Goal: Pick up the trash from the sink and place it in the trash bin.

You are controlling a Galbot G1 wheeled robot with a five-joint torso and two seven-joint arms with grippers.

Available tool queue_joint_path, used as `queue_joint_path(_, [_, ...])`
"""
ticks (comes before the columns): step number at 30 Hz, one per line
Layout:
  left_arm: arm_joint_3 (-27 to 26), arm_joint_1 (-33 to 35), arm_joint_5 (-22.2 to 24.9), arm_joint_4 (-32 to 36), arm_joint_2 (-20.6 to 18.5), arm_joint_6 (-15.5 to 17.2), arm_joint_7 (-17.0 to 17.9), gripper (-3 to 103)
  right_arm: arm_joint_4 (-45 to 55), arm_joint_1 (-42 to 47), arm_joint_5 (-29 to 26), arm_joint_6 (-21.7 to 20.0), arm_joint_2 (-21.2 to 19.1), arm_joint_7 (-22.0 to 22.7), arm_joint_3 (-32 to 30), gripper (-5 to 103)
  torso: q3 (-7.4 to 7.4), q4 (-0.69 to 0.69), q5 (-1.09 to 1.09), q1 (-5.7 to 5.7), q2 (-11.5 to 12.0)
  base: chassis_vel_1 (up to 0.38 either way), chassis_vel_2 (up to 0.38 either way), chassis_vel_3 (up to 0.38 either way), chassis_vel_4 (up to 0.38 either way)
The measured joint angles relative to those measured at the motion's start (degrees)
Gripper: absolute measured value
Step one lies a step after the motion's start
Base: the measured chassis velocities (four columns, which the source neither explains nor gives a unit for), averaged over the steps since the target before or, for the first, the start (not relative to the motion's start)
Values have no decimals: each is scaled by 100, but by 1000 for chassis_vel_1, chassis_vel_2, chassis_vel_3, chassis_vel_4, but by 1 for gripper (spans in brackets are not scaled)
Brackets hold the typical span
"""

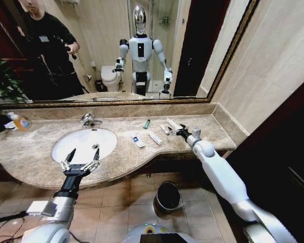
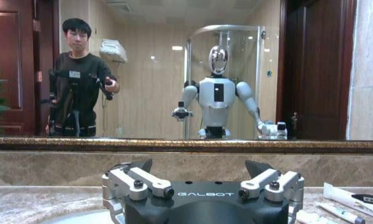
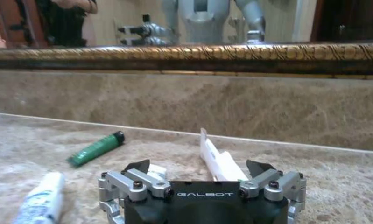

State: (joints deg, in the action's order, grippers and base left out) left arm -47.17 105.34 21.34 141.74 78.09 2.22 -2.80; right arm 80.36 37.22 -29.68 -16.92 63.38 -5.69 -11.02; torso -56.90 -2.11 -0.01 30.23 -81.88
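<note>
Hovering, fingers apart, right gripper (image 1: 178,132) over light, slippery, squashy white tube (image 3: 217,161) near counter's back edge; best pinched mid-body. Left gripper (image 1: 82,156) spread at sink (image 1: 66,139) front rim.

Bare marble (image 1: 202,132) lies open around my right gripper (image 1: 178,132), though the backsplash (image 3: 236,100) walls it off behind and a white tube (image 3: 217,158) seems to sit between its fingers.

A white sink (image 1: 86,143) is set in a mottled brown-beige marble worktop (image 1: 142,157). A green tube (image 3: 97,148) with a black cap, white tubes (image 1: 155,138) and a blue-marked white packet (image 1: 138,141) are seen. The bin (image 1: 168,197) is black, silver-rimmed.
</note>
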Motion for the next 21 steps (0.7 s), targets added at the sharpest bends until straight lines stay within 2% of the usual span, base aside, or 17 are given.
queue_joint_path(6, [0, 0, 0, 0, 0, 0, 0, 100, -230, -121, 8, -153, 57, 247, 22, 100, 0, 0, 0, 0, 0, 0, 0, 0, 0])
queue_joint_path(10, [0, 0, 0, 0, 0, 0, 0, 100, -271, -121, -2, -177, 44, 275, 2, 100, 0, 1, 0, 0, 0, 0, 0, 0, 0])
queue_joint_path(11, [0, 0, 0, 0, 0, 0, 0, 100, -276, -112, -4, -177, 36, 275, -6, 103, 0, 0, 0, 0, 0, 0, 0, 0, 0])
queue_joint_path(13, [0, 0, 0, 0, 0, 0, 0, 100, -279, -107, -4, -176, 33, 274, -8, 100, 0, 0, 0, 0, 0, 0, 0, 0, 0])
queue_joint_path(15, [0, 0, 0, 0, 0, 0, 0, 100, -284, -77, -11, -146, 16, 250, -12, 92, 0, 1, 1, 0, 0, 0, 0, 0, 0])
queue_joint_path(16, [0, 0, 0, 0, 0, 0, 0, 100, -284, -77, -11, -146, 16, 250, -12, 92, 0, 1, 1, 0, 0, 0, 0, 0, 0])
queue_joint_path(18, [0, 0, 0, 0, 0, 0, 0, 100, -284, -58, -19, -119, 12, 222, -13, 83, 0, 0, 1, 0, 0, 0, 0, 0, 0])
queue_joint_path(20, [0, 0, 0, 0, 0, 0, 0, 100, -284, -55, -20, -113, 12, 218, -13, 83, 0, 0, 1, 0, 0, 0, 0, 0, 0])
queue_joint_path(21, [0, 0, 0, 0, 0, 0, 0, 100, -284, -51, -20, -107, 13, 216, -14, 71, 0, 1, 0, 0, 0, 0, 0, 0, 0])
